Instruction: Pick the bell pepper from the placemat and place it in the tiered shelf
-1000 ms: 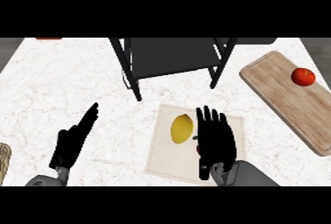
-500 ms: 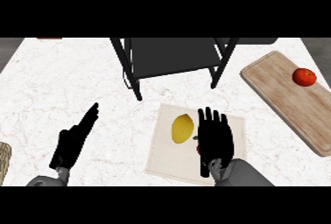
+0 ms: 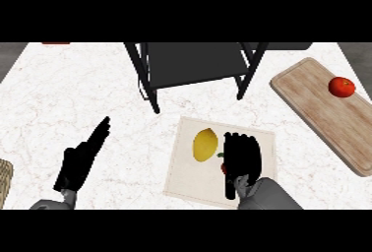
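A pale placemat (image 3: 189, 182) lies on the counter's near middle. On it sits a yellow oval fruit (image 3: 205, 144). My right hand (image 3: 241, 160) is over the mat just right of that fruit, fingers curling down around the bell pepper. At the hand's left edge a small red patch with a green bit (image 3: 222, 166) peeks out, probably the bell pepper; the rest of it is hidden under the hand. The black tiered shelf (image 3: 193, 64) stands behind the mat. My left hand (image 3: 80, 162) rests open and edge-on at the left.
A wooden cutting board (image 3: 320, 115) lies at the right with a red tomato (image 3: 341, 87) on its far end. A wooden edge (image 3: 4, 182) shows at the far left, and a small red thing (image 3: 56, 43) at the top left.
The fingers of my right hand have curled down over the placemat, and a red and green bit still shows at the hand's left edge. The left hand has not moved.
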